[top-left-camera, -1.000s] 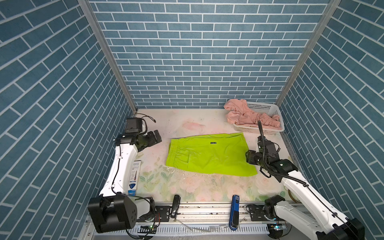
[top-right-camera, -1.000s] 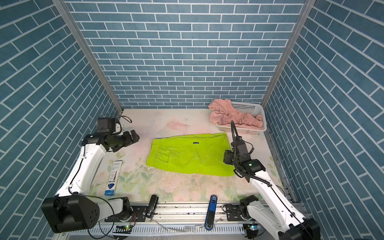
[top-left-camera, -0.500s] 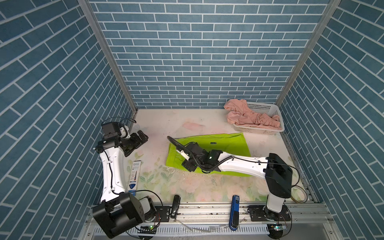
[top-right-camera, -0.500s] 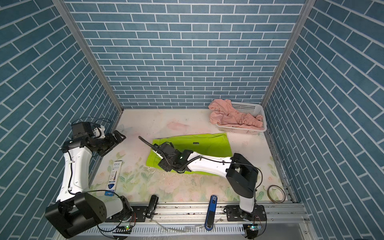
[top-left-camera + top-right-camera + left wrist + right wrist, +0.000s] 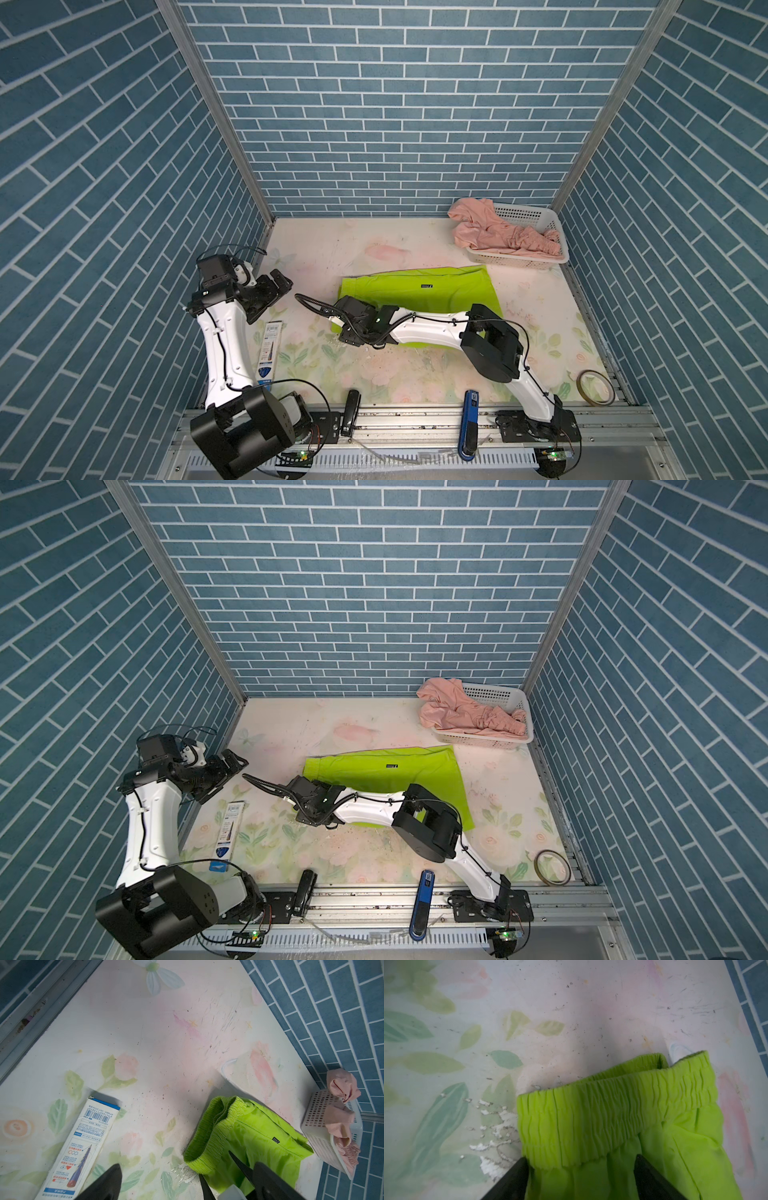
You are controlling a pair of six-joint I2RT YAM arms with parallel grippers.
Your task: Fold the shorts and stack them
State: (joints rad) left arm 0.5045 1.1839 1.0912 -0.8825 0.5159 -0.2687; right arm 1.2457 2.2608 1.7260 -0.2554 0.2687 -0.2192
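Judging by the doubled waistband, the lime-green shorts (image 5: 419, 286) lie mid-table (image 5: 332, 245), folded once lengthwise; a further fold looks due. The right gripper (image 5: 580, 1165) reaches across to their waistband end, its jaws spread wide over the elastic and pinching nothing. The left gripper (image 5: 280, 284) hangs open near the table's left edge, clear of the cloth. The salmon-pink shorts (image 5: 494, 239) sit crumpled in the white perforated basket (image 5: 523, 214) at the far right corner, so stacking has not begun.
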